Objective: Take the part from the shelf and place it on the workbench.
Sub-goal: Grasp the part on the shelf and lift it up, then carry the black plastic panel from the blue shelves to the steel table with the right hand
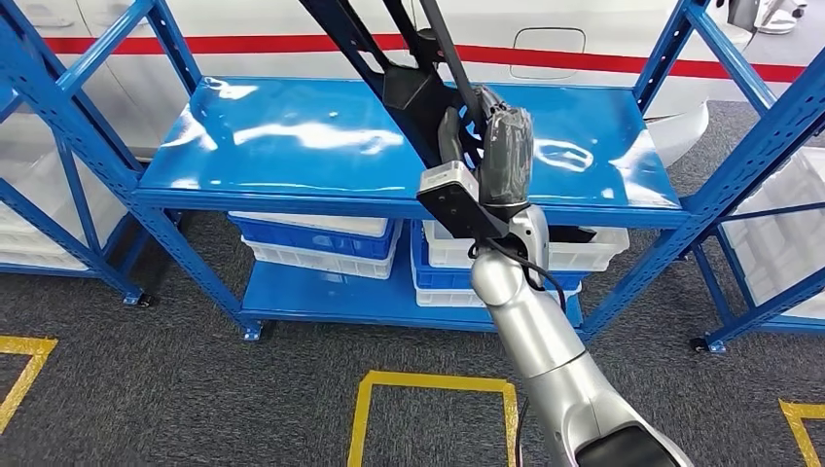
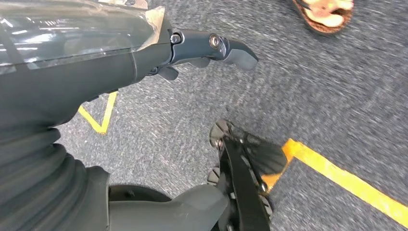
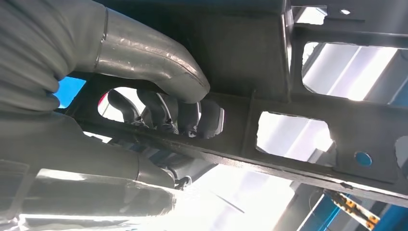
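At the bottom of the head view the silver right arm rises from the lower right toward the centre, and its right hand sits just right of centre, its fingers wrapped around the black part. The right wrist view confirms the grip: the dark fingers pass through a cut-out in the part's flat black frame while the thick thumb presses over the top of the same bar, so this hand is closed on the part. The left hand appears in the left wrist view hanging over grey carpet with a yellow floor line, its fingers loosely extended and nothing in it, so it is open. Judged from this, the pick is done: the part is gripped and appears raised above the blue shelf, whose glossy top board lies behind it, though I cannot tell for sure that no end rests on it. Carrying and placing on the surface remain, and no workbench is in sight. The part is long and thin; its long axis runs diagonally from the hand up to the upper left of the frame, past the top edge, so its far end is hidden. White and blue bins sit on the lower shelf board.
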Controlling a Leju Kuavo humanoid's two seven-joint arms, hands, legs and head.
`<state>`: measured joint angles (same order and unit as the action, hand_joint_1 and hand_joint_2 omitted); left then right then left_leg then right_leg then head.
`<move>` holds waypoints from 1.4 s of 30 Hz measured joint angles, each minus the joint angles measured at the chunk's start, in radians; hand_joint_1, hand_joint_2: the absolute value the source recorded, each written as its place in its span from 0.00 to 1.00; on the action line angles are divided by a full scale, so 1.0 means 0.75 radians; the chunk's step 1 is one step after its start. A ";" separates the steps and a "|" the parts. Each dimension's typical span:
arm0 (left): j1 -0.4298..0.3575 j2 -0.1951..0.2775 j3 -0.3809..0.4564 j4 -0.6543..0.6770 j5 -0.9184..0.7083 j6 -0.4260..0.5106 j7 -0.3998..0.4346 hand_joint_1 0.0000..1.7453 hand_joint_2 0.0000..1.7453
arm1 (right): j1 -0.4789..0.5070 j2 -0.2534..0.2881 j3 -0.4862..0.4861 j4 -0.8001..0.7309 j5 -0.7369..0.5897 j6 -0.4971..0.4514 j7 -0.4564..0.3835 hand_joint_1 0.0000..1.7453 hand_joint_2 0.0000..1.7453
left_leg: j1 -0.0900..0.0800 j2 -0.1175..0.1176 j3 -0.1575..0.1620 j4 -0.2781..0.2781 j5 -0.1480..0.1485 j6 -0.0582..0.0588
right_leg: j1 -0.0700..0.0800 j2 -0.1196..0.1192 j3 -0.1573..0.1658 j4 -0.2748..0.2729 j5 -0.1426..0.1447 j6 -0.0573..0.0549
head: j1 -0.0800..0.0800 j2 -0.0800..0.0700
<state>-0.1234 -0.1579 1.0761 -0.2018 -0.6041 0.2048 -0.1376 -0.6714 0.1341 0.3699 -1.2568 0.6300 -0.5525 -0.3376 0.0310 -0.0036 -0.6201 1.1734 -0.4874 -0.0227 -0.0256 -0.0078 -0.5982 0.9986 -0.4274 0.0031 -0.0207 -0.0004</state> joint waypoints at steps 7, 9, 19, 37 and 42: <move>0.000 -0.002 0.000 0.000 -0.008 0.000 0.006 0.00 1.00 | 0.017 0.008 -0.014 -0.009 0.018 -0.003 0.000 1.00 1.00 | -0.023 0.001 0.105 -0.233 0.019 0.073 | 0.008 0.001 -0.061 0.039 0.010 0.053 | 0.004 0.000; -0.001 -0.003 0.000 0.000 -0.012 0.000 0.008 0.00 1.00 | 0.022 0.006 -0.021 -0.010 0.020 -0.003 0.001 1.00 1.00 | -0.028 0.006 0.066 -0.236 0.053 0.101 | 0.008 0.004 -0.119 0.179 -0.102 0.031 | 0.009 0.000; 0.001 -0.006 -0.023 -0.001 -0.109 -0.024 0.023 0.00 1.00 | 0.145 -0.001 -0.066 -0.165 0.159 0.001 0.059 1.00 1.00 | -0.060 0.007 -0.084 -0.235 0.206 0.089 | 0.050 0.004 0.196 -0.034 -0.161 0.002 | 0.010 0.000; -0.003 0.009 -0.096 -0.001 -0.209 -0.046 0.061 0.00 1.00 | 0.555 -0.024 -0.197 -0.587 0.207 0.103 0.086 1.00 1.00 | -0.012 0.000 0.119 -0.218 -0.010 0.056 | 0.012 -0.005 -0.039 0.032 0.015 0.059 | -0.002 0.000; -0.003 0.011 -0.095 -0.003 -0.197 -0.036 0.074 0.00 1.00 | 0.560 -0.034 -0.218 -0.592 0.208 0.115 0.089 1.00 1.00 | -0.025 0.009 0.017 -0.224 0.081 0.098 | 0.011 0.003 -0.140 0.380 -0.216 0.034 | 0.011 0.000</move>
<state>-0.1257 -0.1499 1.0051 -0.2037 -0.7519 0.1779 -0.0823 -0.2512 0.1087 0.2064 -1.7009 0.7859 -0.4665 -0.2708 0.0126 0.0032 -0.6073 1.0051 -0.4265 0.0510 -0.0176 -0.0052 -0.7030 1.2840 -0.5892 0.0289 -0.0126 -0.0004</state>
